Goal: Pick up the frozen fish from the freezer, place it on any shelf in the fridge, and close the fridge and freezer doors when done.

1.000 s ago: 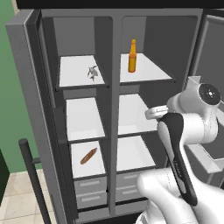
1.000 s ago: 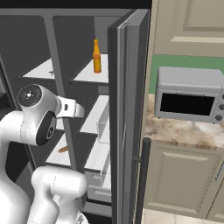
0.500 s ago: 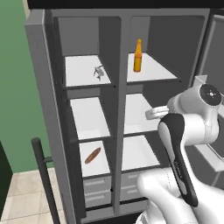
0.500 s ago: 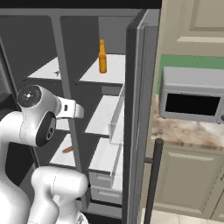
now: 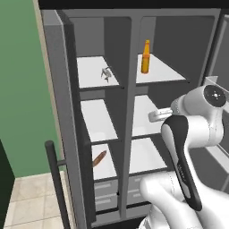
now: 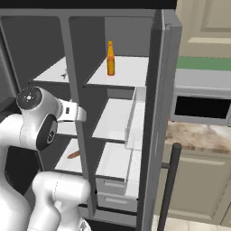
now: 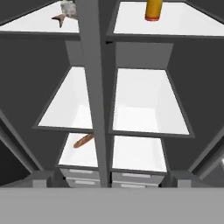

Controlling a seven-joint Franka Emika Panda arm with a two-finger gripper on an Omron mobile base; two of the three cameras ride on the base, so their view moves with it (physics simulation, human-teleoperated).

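Both doors of the grey side-by-side refrigerator stand open. The frozen fish (image 5: 106, 74) lies on the top white shelf (image 5: 91, 67) of the freezer (image 5: 96, 120), the narrower compartment on the left; in the hand view it (image 7: 66, 9) shows at the upper left, partly cut off by the frame edge. On the freezer's lowest shelf lies a reddish-brown baguette (image 5: 99, 158). In the fridge (image 5: 163, 103), the wider compartment on the right, an orange bottle (image 5: 146, 57) stands upright on the top shelf; the two shelves below it are bare white. The fridge door (image 6: 155, 117) carries pale translucent bins (image 6: 134, 119) on its inner side. A toaster oven sits on the stone bench (image 6: 198, 137) beyond that door. The white arm is folded up in front of the refrigerator, well apart from the fish, its jaws spread wide and holding nothing.
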